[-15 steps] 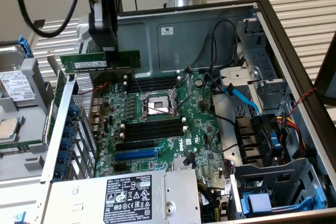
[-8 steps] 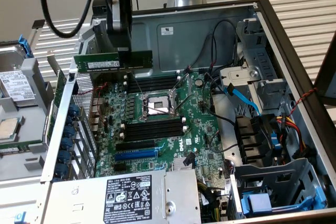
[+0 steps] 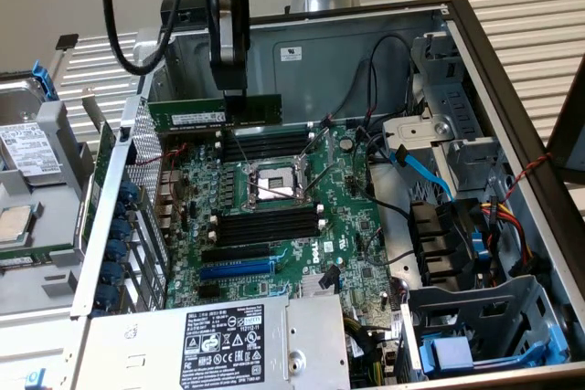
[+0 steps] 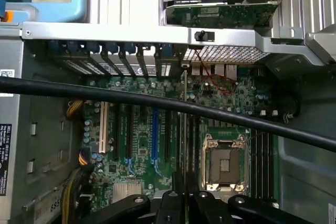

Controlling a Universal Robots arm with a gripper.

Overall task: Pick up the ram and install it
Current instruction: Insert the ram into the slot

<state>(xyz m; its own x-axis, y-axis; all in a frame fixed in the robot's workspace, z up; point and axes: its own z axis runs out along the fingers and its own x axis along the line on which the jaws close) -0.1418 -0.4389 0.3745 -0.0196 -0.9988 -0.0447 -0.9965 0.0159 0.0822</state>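
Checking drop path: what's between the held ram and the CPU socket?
In the exterior view, a bank of black memory slots lies between the ram and the CPU socket.

Open case: clear in the middle, crowded at the edges.
Around the CPU socket (image 3: 272, 182), the black slots (image 3: 265, 228) at 6 o'clock lie open from above. At 12 o'clock the ram (image 3: 183, 116), clamped in the jaws, hangs over the far slots (image 3: 270, 145). Cables (image 3: 416, 166) crowd 3 o'clock, blue clips (image 3: 116, 251) wall 9 o'clock, and a black cable loop (image 3: 111, 15) dangles at 10 o'clock.
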